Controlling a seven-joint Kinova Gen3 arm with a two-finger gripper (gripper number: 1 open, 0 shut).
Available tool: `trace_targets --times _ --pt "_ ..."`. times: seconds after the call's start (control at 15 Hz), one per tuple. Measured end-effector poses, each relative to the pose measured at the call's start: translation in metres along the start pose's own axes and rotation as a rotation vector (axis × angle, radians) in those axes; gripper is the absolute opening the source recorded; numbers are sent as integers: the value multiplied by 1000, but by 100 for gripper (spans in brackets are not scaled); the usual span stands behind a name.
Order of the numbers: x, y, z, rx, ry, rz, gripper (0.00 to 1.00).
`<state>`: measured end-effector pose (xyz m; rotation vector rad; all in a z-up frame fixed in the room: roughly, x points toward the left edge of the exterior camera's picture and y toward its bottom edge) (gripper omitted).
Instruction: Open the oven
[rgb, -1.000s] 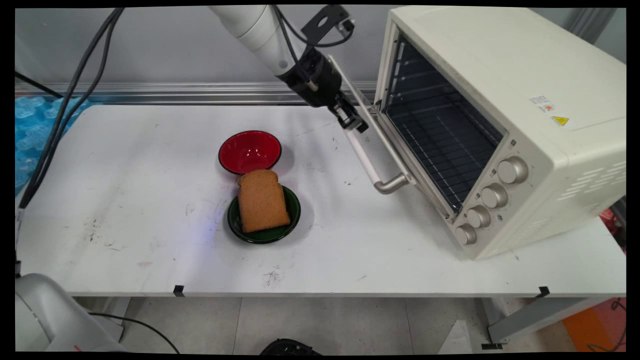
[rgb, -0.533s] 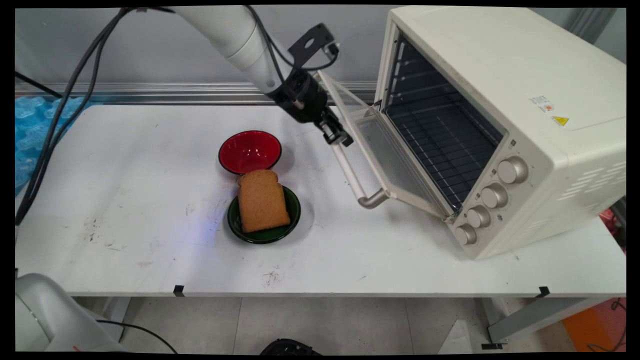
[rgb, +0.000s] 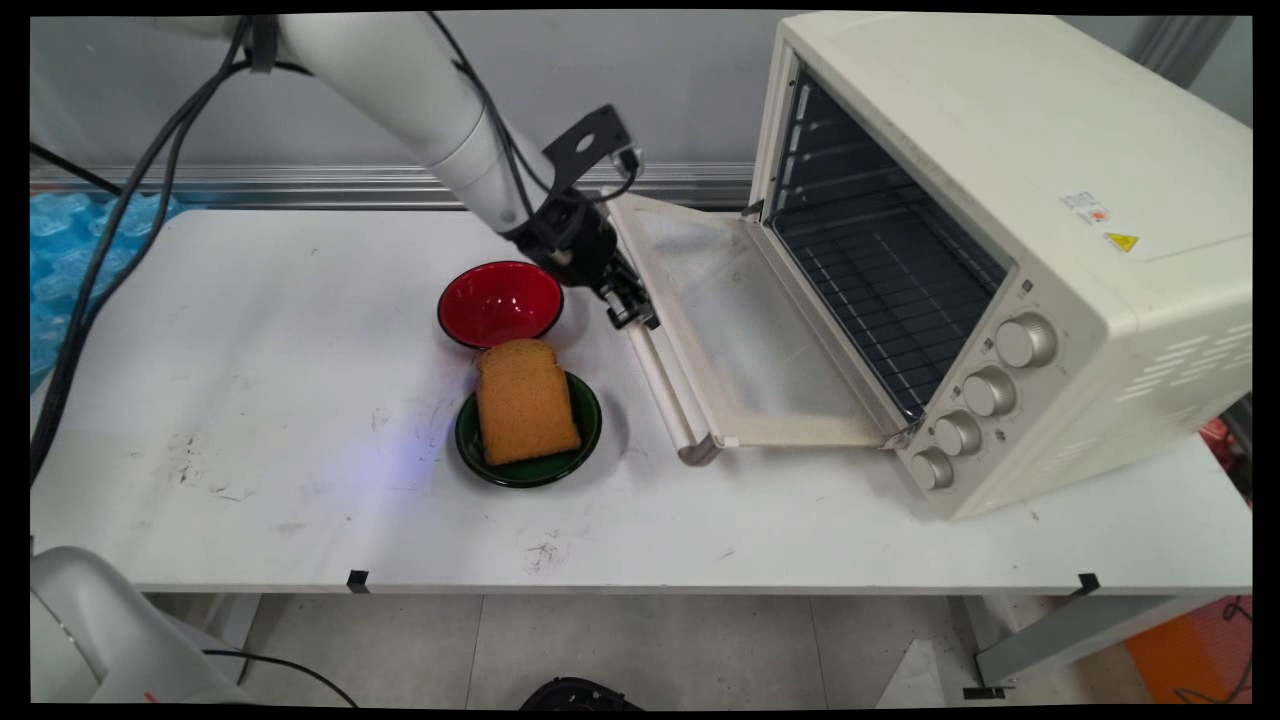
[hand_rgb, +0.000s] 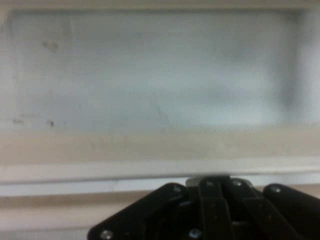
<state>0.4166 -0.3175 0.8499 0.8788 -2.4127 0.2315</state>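
Main view: the gripper (rgb: 630, 312) pinches the handle (rgb: 660, 385) of the toaster oven (rgb: 1010, 240), whose door (rgb: 745, 330) lies folded down nearly flat. Left of that oven, the handle's long axis runs from gripper toward the white table's (rgb: 250, 400) near edge.

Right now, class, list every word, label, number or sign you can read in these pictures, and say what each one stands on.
No text can be read as words.
Yellow triangle warning sign: on the toaster oven, top right side; any wording is too small.
White sticker with a red mark: beside it, print too small to read.
Marks by the control knobs: too small to read.
Hand view: no text.
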Motion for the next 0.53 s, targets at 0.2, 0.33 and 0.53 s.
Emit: trace_targets --times 0.2,0.33,0.53 --pt "-14 0 4 6 -22 2 0" --pt "-23 0 4 11 -33 2 0" --pt "-28 -1 0 16 -43 4 0"
